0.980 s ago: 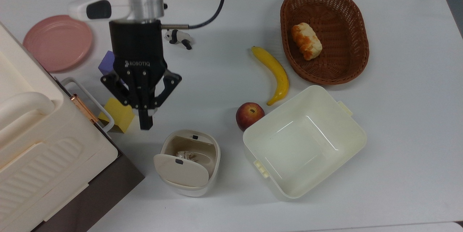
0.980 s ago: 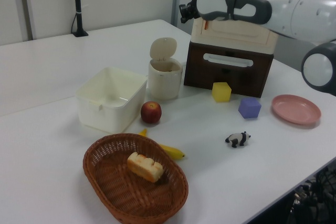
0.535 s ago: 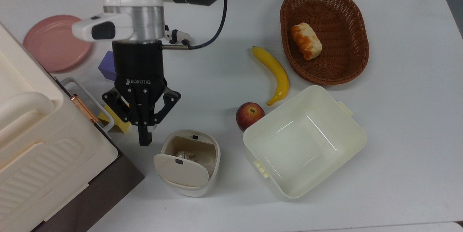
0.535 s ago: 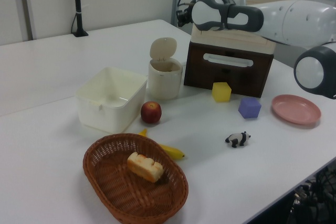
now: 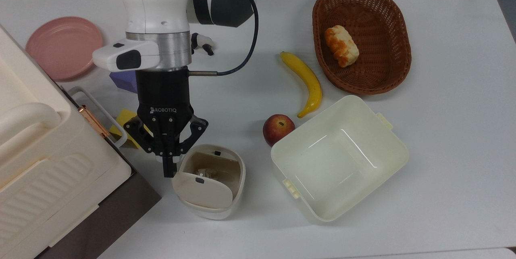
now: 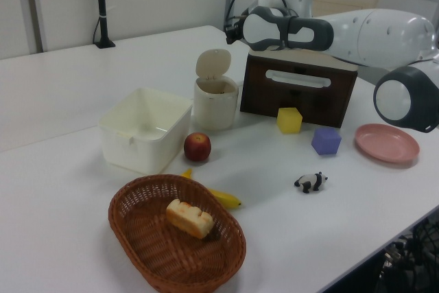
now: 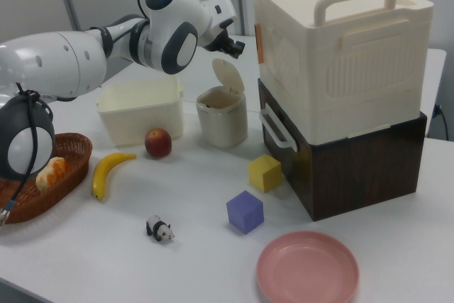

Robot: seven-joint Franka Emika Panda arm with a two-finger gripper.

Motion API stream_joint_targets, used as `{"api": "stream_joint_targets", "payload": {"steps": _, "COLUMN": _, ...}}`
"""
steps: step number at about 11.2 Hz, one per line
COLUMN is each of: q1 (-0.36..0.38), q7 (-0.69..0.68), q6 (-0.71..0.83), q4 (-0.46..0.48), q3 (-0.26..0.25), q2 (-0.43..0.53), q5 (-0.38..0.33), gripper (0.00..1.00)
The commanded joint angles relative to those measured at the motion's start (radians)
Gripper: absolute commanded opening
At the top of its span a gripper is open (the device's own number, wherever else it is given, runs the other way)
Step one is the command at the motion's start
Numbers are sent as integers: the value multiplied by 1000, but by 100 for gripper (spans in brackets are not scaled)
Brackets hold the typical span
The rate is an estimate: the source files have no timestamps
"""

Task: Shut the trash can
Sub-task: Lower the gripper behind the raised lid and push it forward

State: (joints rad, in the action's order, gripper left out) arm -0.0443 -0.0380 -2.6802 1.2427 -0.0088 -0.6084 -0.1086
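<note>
The trash can [image 5: 225, 206] is a small cream bin whose beige lid [image 5: 202, 191] stands raised on its hinge, leaving the inside open with crumpled scraps at the bottom. It also appears in the left view [image 6: 215, 106] and in the right view [image 7: 221, 120], with the lid [image 7: 228, 76] upright. My gripper [image 5: 169, 169] is shut with nothing in it. It points down at the bin's rim on the top view's left, just beside the raised lid. In the right view the gripper [image 7: 235, 47] hovers above the lid's top edge.
A big cream appliance [image 5: 36, 158] on a brown box crowds the top view's left, with a yellow block [image 5: 123, 118] and a purple block [image 5: 123, 81] beside it. An apple [image 5: 278, 129], cream tub [image 5: 389, 150], banana [image 5: 308, 83], basket [image 5: 363, 88] with bread [image 5: 342, 46], pink plate [image 5: 64, 47] and toy panda [image 5: 203, 44] lie around.
The gripper, shut throughout, has travelled downward in the top view, from beside the yellow block to the trash can's rim. The lid has not moved.
</note>
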Motion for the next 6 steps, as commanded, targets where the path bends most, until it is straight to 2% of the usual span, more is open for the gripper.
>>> {"api": "stream_joint_targets", "payload": {"steps": 1, "q1": 20, "q7": -31, "q6": -23, "q4": -28, "q3": -17, "q2": -24, "q5": -10, "gripper": 4}}
{"api": "stream_joint_targets", "payload": {"steps": 6, "q1": 37, "q7": -34, "q6": -23, "q4": -23, "q3": -17, "q2": -33, "q5": -10, "gripper": 4}}
